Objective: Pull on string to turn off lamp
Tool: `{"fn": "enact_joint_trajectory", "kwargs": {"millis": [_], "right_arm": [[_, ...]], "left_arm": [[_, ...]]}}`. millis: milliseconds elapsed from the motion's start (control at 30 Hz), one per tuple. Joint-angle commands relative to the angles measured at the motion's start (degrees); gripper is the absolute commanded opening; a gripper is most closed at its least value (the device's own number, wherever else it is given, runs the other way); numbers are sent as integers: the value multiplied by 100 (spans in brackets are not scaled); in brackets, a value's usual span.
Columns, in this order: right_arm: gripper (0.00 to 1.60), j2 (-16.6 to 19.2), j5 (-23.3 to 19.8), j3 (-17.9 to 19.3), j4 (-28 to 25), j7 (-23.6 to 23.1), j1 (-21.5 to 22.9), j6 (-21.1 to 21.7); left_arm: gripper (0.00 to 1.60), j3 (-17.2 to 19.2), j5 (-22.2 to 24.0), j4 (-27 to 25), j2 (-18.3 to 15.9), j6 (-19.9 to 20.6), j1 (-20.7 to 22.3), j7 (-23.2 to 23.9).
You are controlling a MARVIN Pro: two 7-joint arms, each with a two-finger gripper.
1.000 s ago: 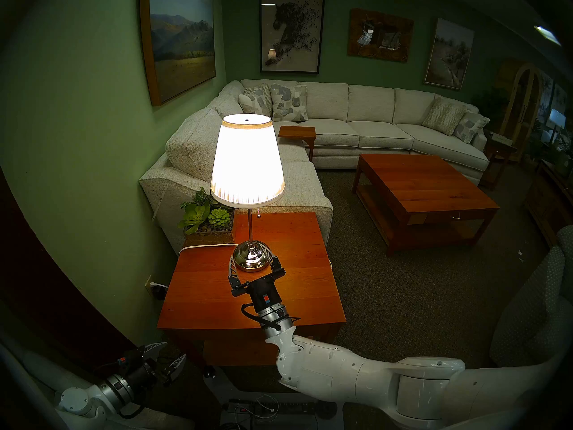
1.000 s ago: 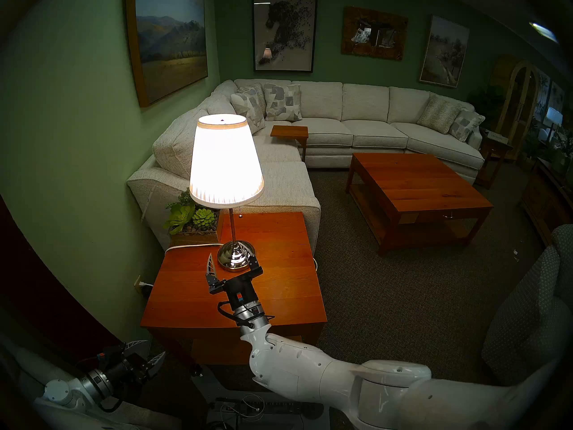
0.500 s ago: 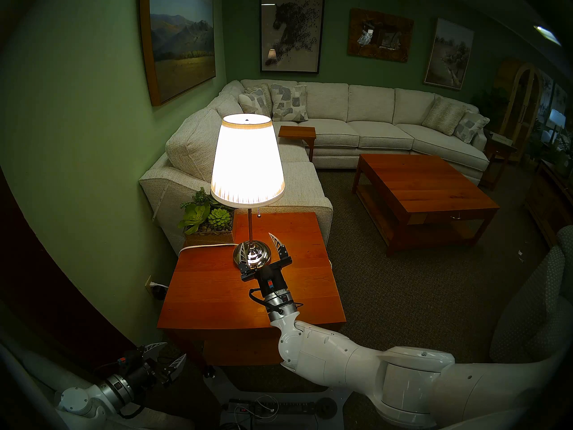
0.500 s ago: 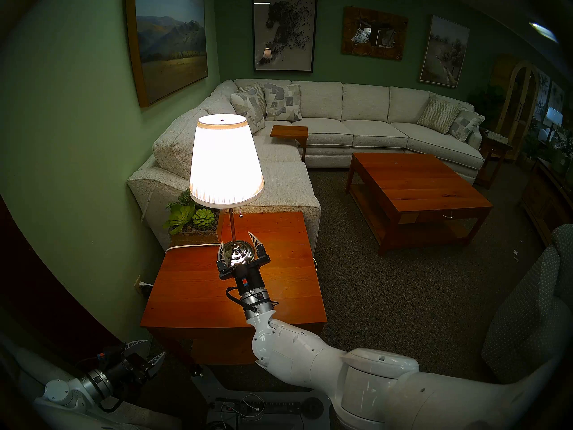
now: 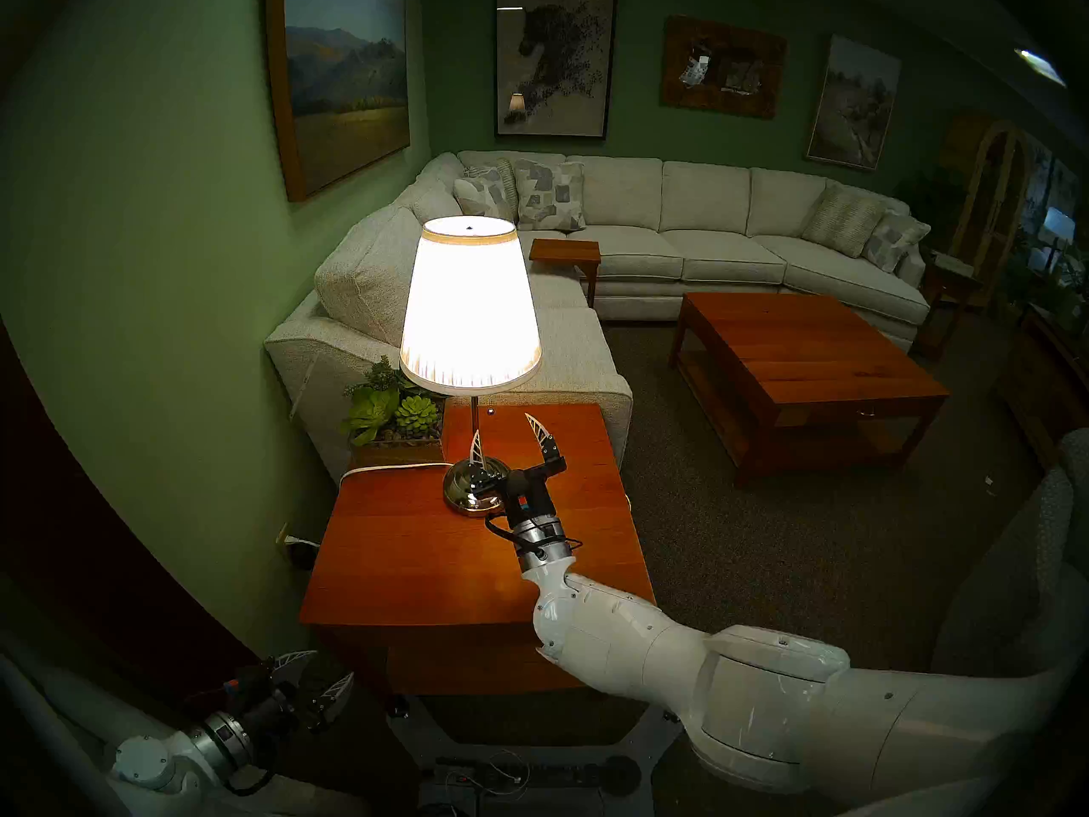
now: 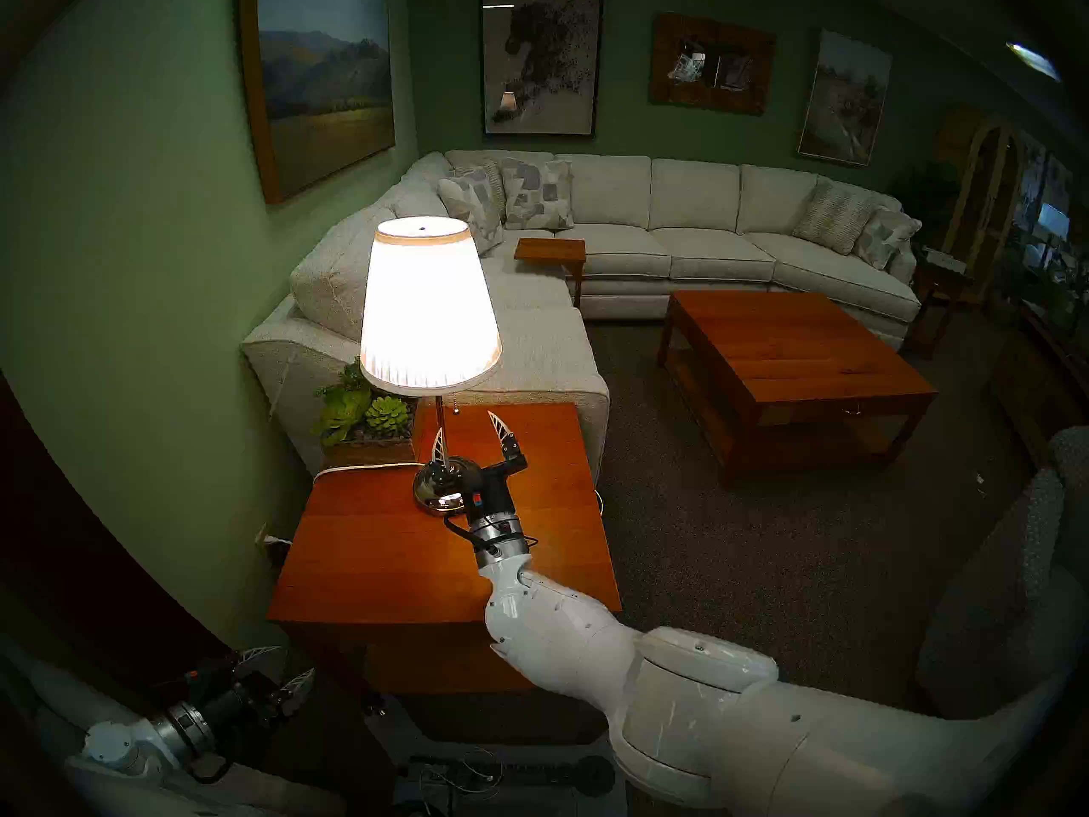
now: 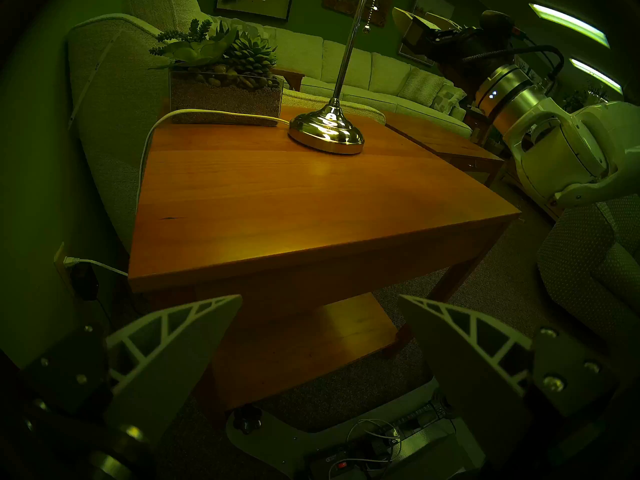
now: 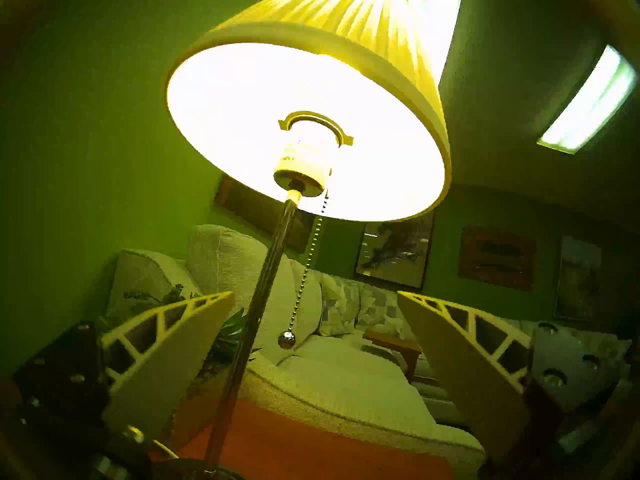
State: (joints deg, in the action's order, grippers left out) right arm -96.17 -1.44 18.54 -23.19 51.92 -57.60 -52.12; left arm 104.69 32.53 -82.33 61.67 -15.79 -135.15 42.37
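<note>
The lamp (image 5: 469,303) stands lit on the wooden side table (image 5: 412,562), with a white pleated shade, chrome pole and domed chrome base (image 5: 465,491). The thin beaded string (image 5: 489,403) hangs under the shade just right of the pole and ends in a small knob (image 8: 286,340). It also shows in the head stereo right view (image 6: 455,403) and the left wrist view (image 7: 370,17). My right gripper (image 5: 508,431) is open, raised above the base, just below the knob. In the right wrist view the string hangs between my fingers (image 8: 166,358), untouched. My left gripper (image 5: 321,671) is open, low beside the table.
A succulent planter (image 5: 395,415) sits at the table's back left corner. The white power cord (image 5: 389,468) runs from the base off the left edge. A light sectional sofa (image 5: 648,244) stands behind, a wooden coffee table (image 5: 807,373) to the right.
My right arm has moved forward; its open gripper went from in front of the lamp to just under the string's knob. The lamp stays lit. My left arm has not moved.
</note>
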Motion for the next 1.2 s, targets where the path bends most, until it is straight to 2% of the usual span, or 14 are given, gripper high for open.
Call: {"fn": "enact_joint_trajectory", "kwargs": {"millis": [0, 567, 1167], "right_arm": [[160, -353, -125, 133, 225, -183, 588, -11], [160, -672, -612, 390, 939, -941, 893, -38], [160, -827, -1009, 627, 1261, -1645, 1131, 163]], "left_arm": [[160, 28, 13, -73, -14, -22, 16, 7], [160, 26, 14, -70, -15, -23, 19, 9], [160, 21, 13, -58, -16, -23, 26, 9]]}}
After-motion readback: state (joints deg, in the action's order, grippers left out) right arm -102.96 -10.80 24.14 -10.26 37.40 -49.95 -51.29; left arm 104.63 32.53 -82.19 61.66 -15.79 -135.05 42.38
